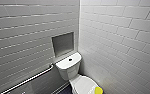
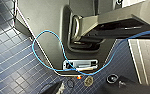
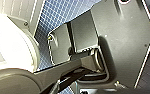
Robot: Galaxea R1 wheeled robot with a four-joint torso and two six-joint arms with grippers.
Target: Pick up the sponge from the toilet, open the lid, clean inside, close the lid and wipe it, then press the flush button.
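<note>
Sponge (image 1: 98, 90) atop the closed lid (image 1: 83, 83)

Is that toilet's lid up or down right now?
Down. In the head view the white glossy oval lid lies flat over the bowl, with the small bright yellow sponge resting on it.

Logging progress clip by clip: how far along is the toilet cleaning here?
Nothing looks done yet: the sponge lies on the closed lid of the toilet, not yet picked up. No step looks under way. Left: grabbing the sponge, opening the lid, cleaning inside, closing and wiping it, then pressing the flush button on the tank.
</note>
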